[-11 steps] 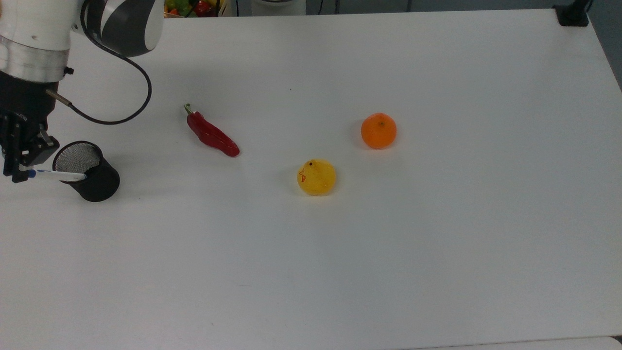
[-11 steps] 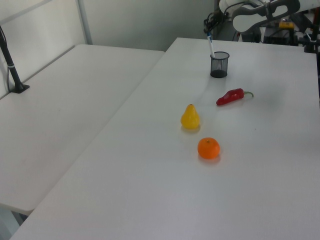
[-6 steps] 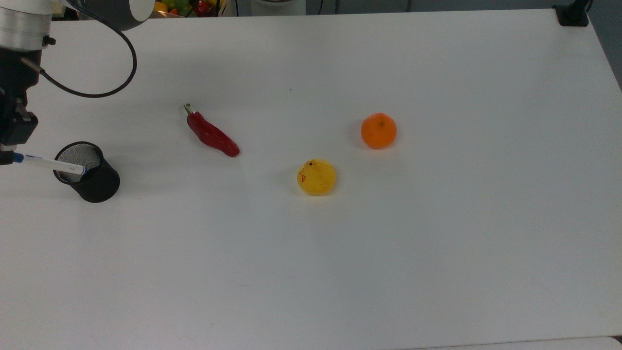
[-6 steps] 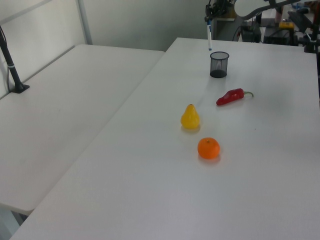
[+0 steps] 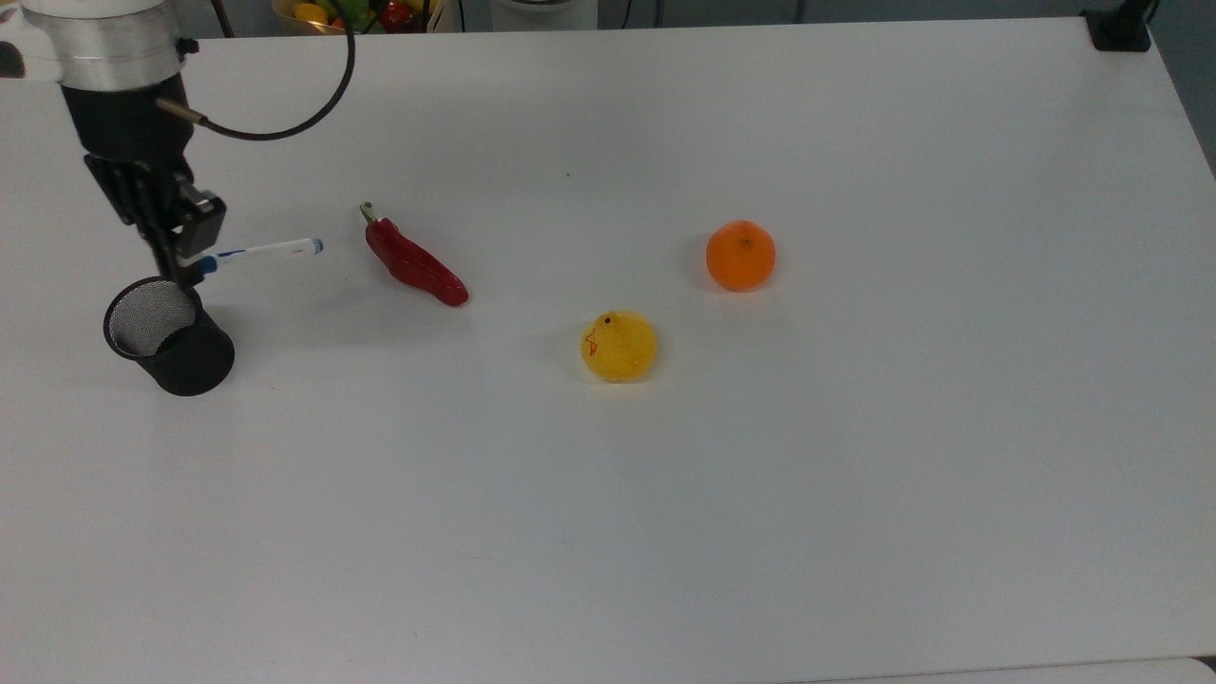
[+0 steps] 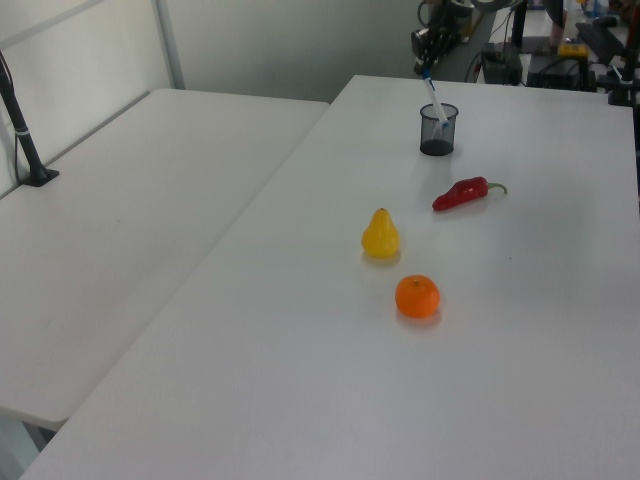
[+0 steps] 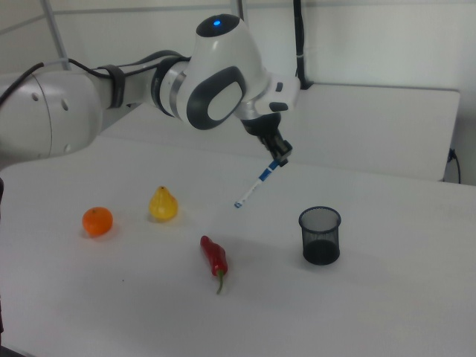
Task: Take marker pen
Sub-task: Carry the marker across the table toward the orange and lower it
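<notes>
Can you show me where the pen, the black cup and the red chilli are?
marker pen (image 7: 259, 181), right view, middle of its white barrel.
black cup (image 7: 320, 236), right view, its mesh side wall.
red chilli (image 5: 414, 266), top view, middle of its red body.

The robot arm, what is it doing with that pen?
The robot's gripper is pinching the marker pen by its blue cap end and holding it up in the air, tilted, with nothing under it but table. The black mesh cup stands beside it with nothing showing inside. A red chilli, a yellow pear and an orange lie on the table, untouched.
</notes>
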Controlling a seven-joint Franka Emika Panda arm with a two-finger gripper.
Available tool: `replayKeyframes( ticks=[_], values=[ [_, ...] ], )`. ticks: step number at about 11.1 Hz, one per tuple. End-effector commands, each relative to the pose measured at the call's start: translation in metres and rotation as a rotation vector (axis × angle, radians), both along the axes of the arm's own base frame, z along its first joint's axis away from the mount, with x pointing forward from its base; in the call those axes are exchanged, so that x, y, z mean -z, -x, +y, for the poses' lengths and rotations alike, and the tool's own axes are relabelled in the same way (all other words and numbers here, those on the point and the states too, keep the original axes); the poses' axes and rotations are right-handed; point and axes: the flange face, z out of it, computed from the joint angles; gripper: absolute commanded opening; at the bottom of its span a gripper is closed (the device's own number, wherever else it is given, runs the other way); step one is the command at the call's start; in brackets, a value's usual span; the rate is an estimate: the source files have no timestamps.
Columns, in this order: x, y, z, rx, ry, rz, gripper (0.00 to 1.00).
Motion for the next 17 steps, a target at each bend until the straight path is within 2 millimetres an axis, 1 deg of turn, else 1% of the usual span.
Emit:
replayKeyframes(
  ticks=[1, 3, 4, 6, 8, 12, 13, 15, 17],
  values=[
    [0.005, 0.012, 0.060, -0.218, -0.035, 0.164, 0.00],
    [0.013, 0.016, 0.102, -0.308, -0.047, 0.261, 0.00],
    [0.020, 0.019, 0.128, -0.380, -0.043, 0.320, 0.00],
    [0.031, 0.028, 0.172, -0.515, -0.042, 0.429, 0.00],
    [0.038, 0.035, 0.212, -0.574, -0.047, 0.487, 0.00],
    [0.063, 0.049, 0.286, -0.681, -0.042, 0.590, 0.00],
    [0.073, 0.055, 0.301, -0.703, -0.039, 0.612, 0.00],
    [0.104, 0.073, 0.341, -0.758, -0.027, 0.679, 0.00],
    [0.137, 0.078, 0.368, -0.749, -0.023, 0.730, 0.00]
  ],
)
